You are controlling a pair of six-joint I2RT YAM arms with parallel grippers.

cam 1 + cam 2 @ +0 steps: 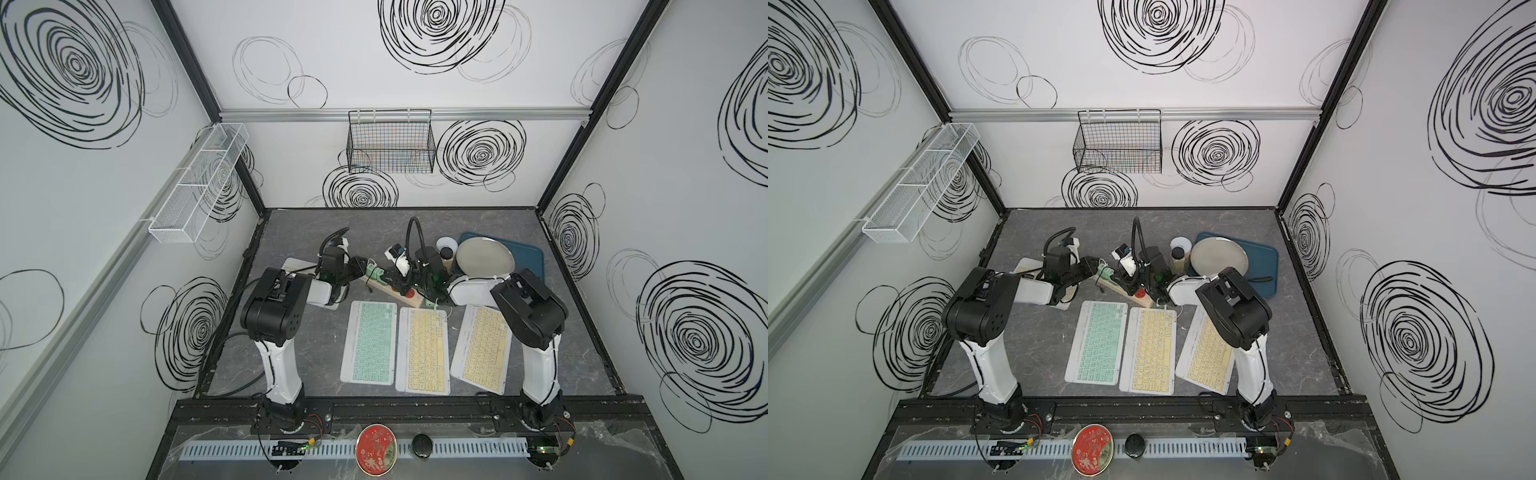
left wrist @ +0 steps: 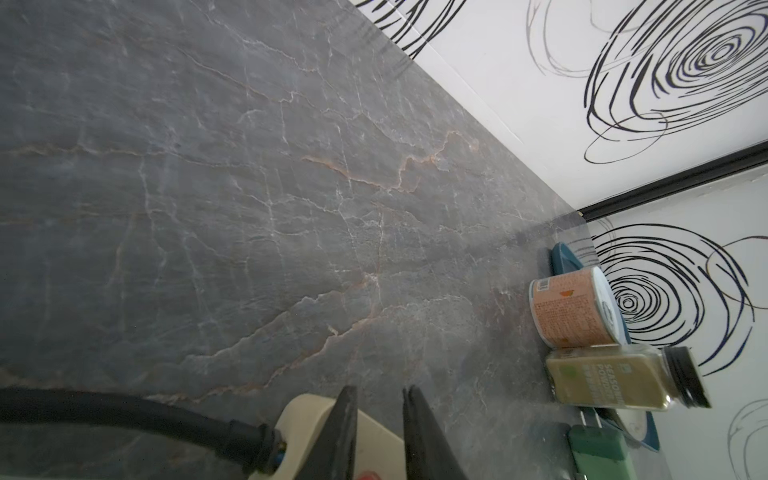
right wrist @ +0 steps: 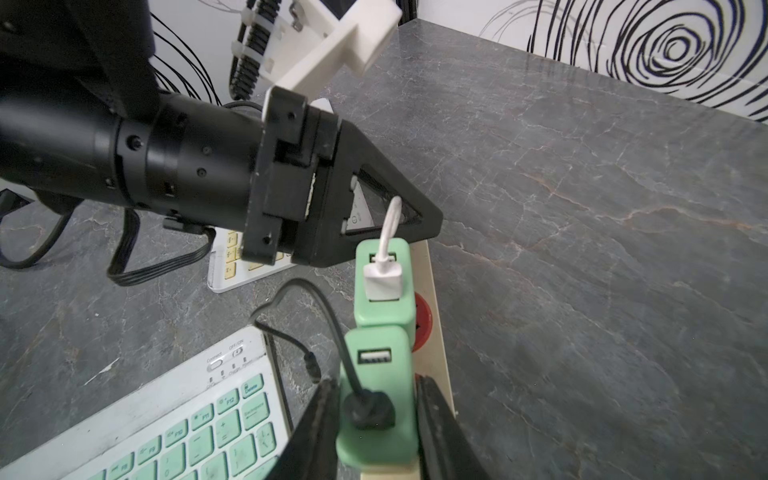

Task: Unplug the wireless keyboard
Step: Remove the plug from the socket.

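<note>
**Green charger block gets pinched**

The right end effector (image 3: 376,380) squeezes the nearer of 2 mint-green plastic charger blocks (image 3: 399,395) on the long cream power strip (image 2: 303,428). The left end effector (image 2: 380,390) sits over the strip's end, fingers slightly apart. The mint-green wireless keyboard (image 1: 370,340) lies flat on the grey counter (image 1: 320,365), beside the strip.

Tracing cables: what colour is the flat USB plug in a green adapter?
The USB plug is white, as is its cable; the right wrist view shows it best.
</note>
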